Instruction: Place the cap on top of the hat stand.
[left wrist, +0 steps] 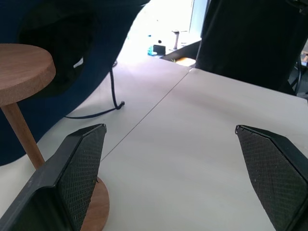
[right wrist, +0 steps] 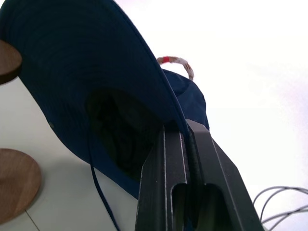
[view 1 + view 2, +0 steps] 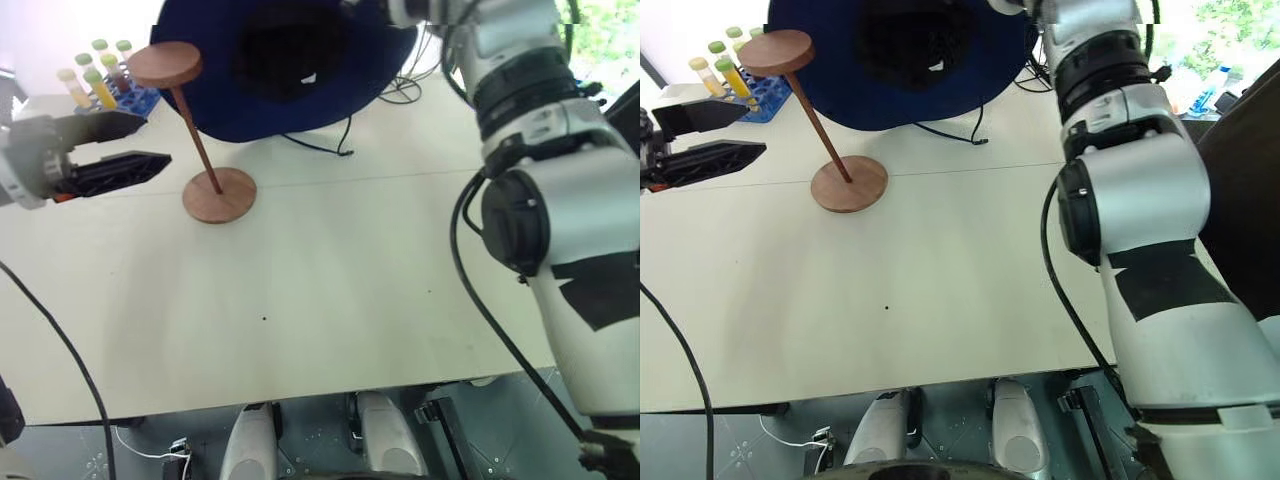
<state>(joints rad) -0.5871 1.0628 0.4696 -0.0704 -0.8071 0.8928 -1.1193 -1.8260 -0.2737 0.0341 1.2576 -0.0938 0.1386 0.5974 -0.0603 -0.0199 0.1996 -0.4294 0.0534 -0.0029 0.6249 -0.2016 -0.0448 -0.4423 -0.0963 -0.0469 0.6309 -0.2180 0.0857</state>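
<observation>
right gripper (image 2: 185, 144) pinching cap (image 3: 270, 70) brim beside stand (image 3: 195, 150); left gripper (image 3: 125, 150) open. floppy brim prob. knocks stand over.

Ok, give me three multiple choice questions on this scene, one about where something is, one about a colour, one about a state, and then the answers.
1. Where is the cap?
A. Lying flat on the table
B. Held up in the air beside the hat stand's disc
C. Seated on the hat stand

2. What colour is the rack holding the tubes?
A. Blue
B. Red
C. White

3. How does the left gripper stand?
A. Shut on the cap
C. Shut on the stand's rod
B. Open, holding nothing

Answers:
1 B: the right gripper pinches the brim, and the hat stand has a bare top.
2 A: the rack is blue.
3 B: its fingers stand wide apart over the table.
</observation>
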